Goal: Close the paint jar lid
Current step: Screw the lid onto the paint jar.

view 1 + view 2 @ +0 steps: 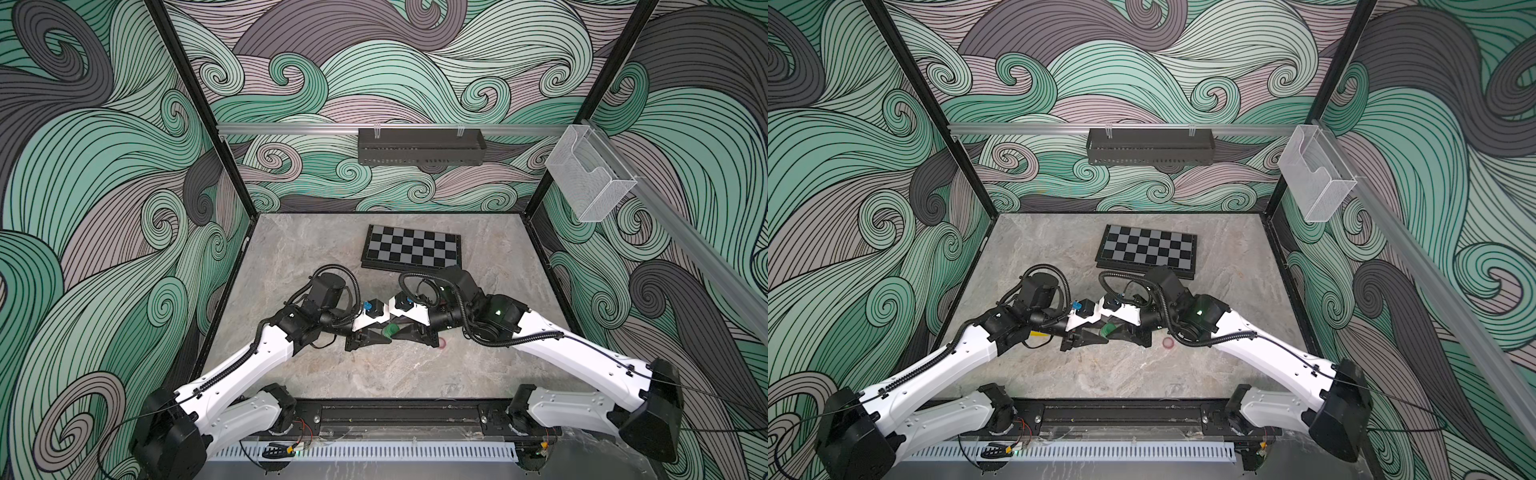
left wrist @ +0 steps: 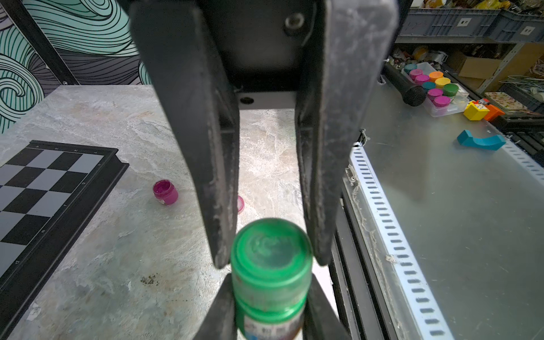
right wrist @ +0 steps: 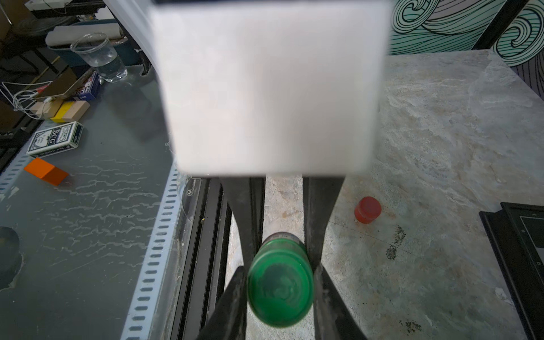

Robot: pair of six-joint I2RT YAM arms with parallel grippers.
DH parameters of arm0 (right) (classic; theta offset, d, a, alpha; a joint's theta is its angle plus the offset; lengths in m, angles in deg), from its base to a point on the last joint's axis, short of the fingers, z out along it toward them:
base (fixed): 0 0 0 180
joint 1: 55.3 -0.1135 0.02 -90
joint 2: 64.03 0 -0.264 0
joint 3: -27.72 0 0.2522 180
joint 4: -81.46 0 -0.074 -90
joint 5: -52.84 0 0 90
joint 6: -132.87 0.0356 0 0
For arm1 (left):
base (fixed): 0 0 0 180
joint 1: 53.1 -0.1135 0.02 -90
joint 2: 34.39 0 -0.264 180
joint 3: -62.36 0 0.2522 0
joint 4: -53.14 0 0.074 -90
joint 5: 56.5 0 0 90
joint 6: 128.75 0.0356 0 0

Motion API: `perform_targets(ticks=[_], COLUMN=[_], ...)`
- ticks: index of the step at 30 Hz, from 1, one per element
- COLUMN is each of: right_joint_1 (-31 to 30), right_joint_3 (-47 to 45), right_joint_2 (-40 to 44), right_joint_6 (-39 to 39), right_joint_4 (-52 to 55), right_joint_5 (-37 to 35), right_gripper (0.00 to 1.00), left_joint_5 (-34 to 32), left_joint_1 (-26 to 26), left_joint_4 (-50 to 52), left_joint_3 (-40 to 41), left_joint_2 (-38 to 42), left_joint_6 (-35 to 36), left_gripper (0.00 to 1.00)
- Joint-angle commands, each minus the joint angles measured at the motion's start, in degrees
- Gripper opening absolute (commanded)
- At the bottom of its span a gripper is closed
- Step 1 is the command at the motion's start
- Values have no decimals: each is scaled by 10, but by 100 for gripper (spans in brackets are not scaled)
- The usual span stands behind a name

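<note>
In both top views, two white-and-black arms meet tip to tip over the middle of a grey marbled table [image 1: 374, 382]. The green paint jar [image 1: 390, 331] lies on its side between them. The left gripper [image 1: 384, 337] takes one end and the right gripper [image 1: 400, 330] the other. A chessboard [image 1: 411, 248] lies farther back. A loose pink lid [image 1: 1168, 343] rests on the table near the right arm.

In the left wrist view, the left gripper's two fingers [image 2: 225, 306] are clamped on the jar's labelled body. The green lid [image 2: 270, 250] sits on the jar's far end, its top in view of this camera. The right gripper's fingertips [image 2: 220, 256] press on either side of the lid. Whether the lid is fully screwed down cannot be told. An open magenta jar [image 2: 165, 192] stands on the table beside the chessboard.

In the right wrist view, the right gripper's fingers [image 3: 235, 303] are closed on the lid, whose flat top faces this camera. The jar's body runs away behind the lid into the left gripper's fingers.

The jar's long axis runs straight from one gripper to the other, lid end toward the right. Tightening therefore looks like a twist about that line by the right gripper, with the left holding the body.
</note>
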Motion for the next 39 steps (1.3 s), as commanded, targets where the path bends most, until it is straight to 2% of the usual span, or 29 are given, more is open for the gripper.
perform_targets(ticks=[1,4,9,12,17,23,26,33,36,39], right_joint_1=[1,0,-8,-24,-60,-113,-131,-144,-144,-142], right_joint_3=[5,-1,-6,-2,14,37,58,80,85,87], right_joint_2=[-13,-15,-22,-32,-50,-70,-89,-117,-118,-111], right_joint_6=[23,70,192,258,410,572,634,710,708,685], right_joint_4=[-34,-62,-99,-97,-71,-42,-12,-15,-18,-14], right_joint_5=[-11,-46,-112,-155,-241,-341,-355,-345,-339,-339], right_gripper=[20,15,15,14,5,8,8,8,9,16], left_joint_5=[-15,-32,-53,-68,-102,-138,-152,-165,-167,-168], left_joint_1=[3,3,3,3,4,3,3,3,3,3], left_joint_4=[-22,-44,-78,-89,-100,-116,-127,-136,-135,-131], left_joint_3=[-13,-4,8,12,17,22,26,29,28,29], left_joint_2=[17,27,41,47,56,67,72,74,75,79], left_joint_6=[4,-5,-14,-18,-20,-27,-30,-33,-34,-33], left_gripper=[11,11,11,10,10,9,9,9,8,8])
